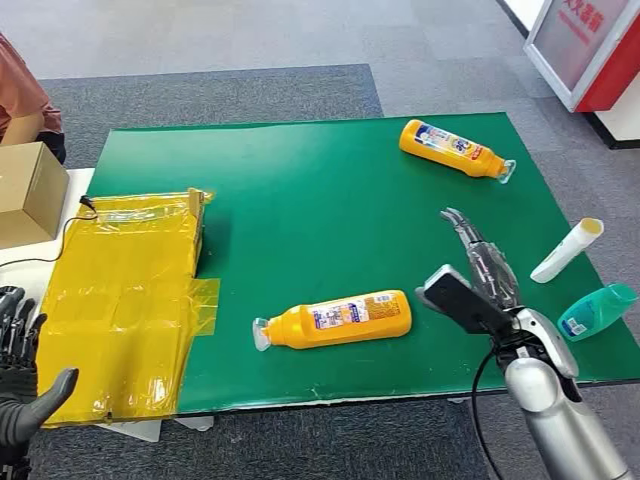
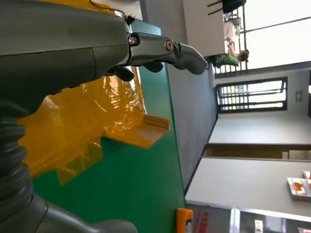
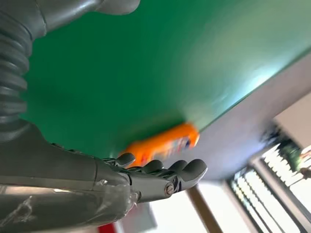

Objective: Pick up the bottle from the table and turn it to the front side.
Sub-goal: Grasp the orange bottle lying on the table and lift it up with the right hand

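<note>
Nearby, toward the front edge of the green mat-covered table (image 1: 324, 210), the long yellow plastic bottle with a printed label (image 1: 336, 320) lies on its side, its clear cap end pointing toward the yellow plastic sheeting (image 1: 121, 300) that covers the mat's left end. The right hand (image 1: 483, 275) hovers just to the right of that bottle, apart from it, fingers stretched out and spread, thumb apart, holding nothing; its wrist view shows the same straight fingers (image 3: 172, 172) with an orange-yellow bottle beyond them. A second yellow labelled bottle (image 1: 455, 148) lies at the mat's far right part, well apart from the first. Right of the right hand, near the mat's right edge, lie a white tube with a yellow cap (image 1: 567, 250) and a teal plastic bottle (image 1: 596, 310). The left hand (image 1: 19, 375) sits off the mat's front-left corner beside the sheeting, fingers apart and holding nothing. A brown cardboard box (image 1: 26, 190) stands left of the sheeting.
</note>
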